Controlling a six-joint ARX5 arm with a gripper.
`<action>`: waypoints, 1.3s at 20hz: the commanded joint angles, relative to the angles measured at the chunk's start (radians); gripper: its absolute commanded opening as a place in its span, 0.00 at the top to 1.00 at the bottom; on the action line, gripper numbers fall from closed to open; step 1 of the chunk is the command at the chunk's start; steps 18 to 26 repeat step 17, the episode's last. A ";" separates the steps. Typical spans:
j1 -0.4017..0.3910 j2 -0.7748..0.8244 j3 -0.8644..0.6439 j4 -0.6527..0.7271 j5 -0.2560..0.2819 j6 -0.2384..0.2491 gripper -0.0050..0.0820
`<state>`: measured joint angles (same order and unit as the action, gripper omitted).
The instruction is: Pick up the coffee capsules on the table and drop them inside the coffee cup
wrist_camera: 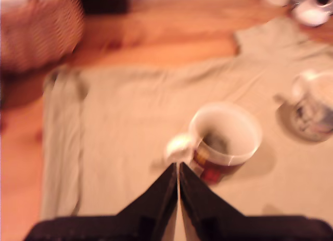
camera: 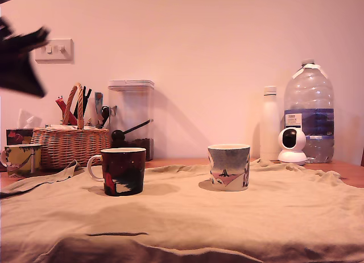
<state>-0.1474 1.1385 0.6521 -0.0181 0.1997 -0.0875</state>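
Note:
Two mugs stand on the olive cloth [camera: 199,217]: a dark red-and-black coffee cup [camera: 123,171] toward the exterior view's left and a blue-grey patterned mug [camera: 228,166] to its right. My gripper [camera: 25,58] hangs high at the exterior view's far left, blurred. In the wrist view my gripper [wrist_camera: 178,170] is shut, fingertips touching with nothing visible between them, above and short of the dark cup [wrist_camera: 225,142]. A dark blurred shape lies inside that cup; I cannot tell what it is. No coffee capsules show on the cloth. The patterned mug [wrist_camera: 312,108] stands farther off.
At the back stand a wicker basket [camera: 71,146] of utensils, a clear canister [camera: 132,118], a white bottle [camera: 269,124], a large water bottle [camera: 310,109] and a small white camera [camera: 292,145]. Another mug [camera: 21,159] sits at the far left.

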 commanded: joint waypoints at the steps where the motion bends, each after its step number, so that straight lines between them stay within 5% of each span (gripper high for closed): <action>1: 0.012 -0.068 -0.088 0.044 -0.004 -0.023 0.97; 9: 0.025 -0.454 -0.366 0.043 -0.060 -0.090 0.97; 17: 0.025 -0.885 -0.402 -0.289 -0.102 -0.095 0.97; 26: 0.025 -0.885 -0.402 -0.289 -0.102 -0.095 0.97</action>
